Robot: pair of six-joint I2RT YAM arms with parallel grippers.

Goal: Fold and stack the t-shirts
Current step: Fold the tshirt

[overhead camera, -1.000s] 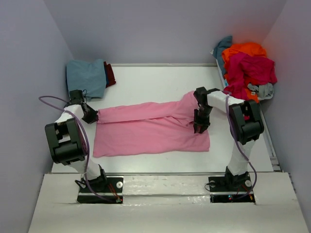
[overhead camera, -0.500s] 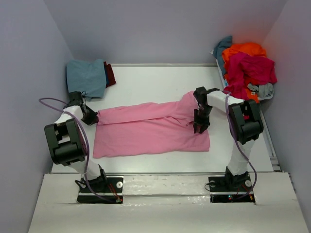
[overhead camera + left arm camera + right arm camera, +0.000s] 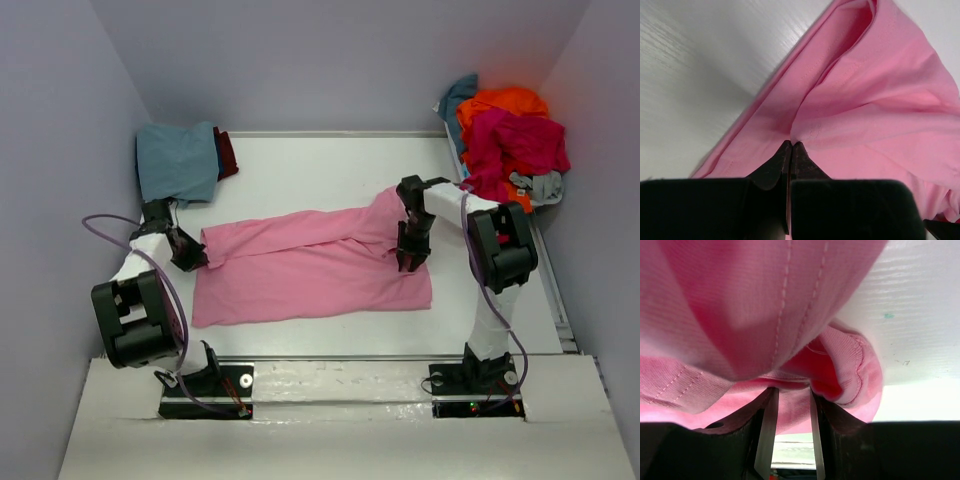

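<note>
L gripper [image 3: 192,255] is shut tight and pinches the left edge of the pink t-shirt [image 3: 310,270]. In left wrist view the black fingertips [image 3: 772,170] meet w/ a fold of pink cloth caught right at their point. The cloth fans away from them over the white table [image 3: 695,75].

R gripper [image 3: 412,262] is part-closed and clamps nothing, over the shirt's right end. In right wrist view the fingers [image 3: 767,430] stand apart with flat pink fabric seen between them. A hem w/ a double stitch line hangs close over the lens. The only marks on the bare tabletop beyond are a tiny green speck [image 3: 888,316] and a small dark one, too small to read as anything.

The pink shirt lies spread across mid-table, long axis left-right, between both arms. A narrower layer runs along its far edge, and the near edge lies flat on the table.

Other shirts:
- Teal-blue t-shirt [image 3: 178,160] is folded at the far-left corner against the wall, well apart from the pink one. A dark red cloth [image 3: 229,152] shows at its right side.
- A loose pile sits at the far-right corner. The orange t-shirt [image 3: 505,102] is on top at the back. The crimson-magenta t-shirt [image 3: 515,142] is in front of it. A teal t-shirt [image 3: 458,95] pokes out at the left and a grey t-shirt [image 3: 537,186] at the near right.
- The pile sits just beyond the R arm's elbow.

A purple cable [image 3: 105,220] loops off the L arm.
</note>
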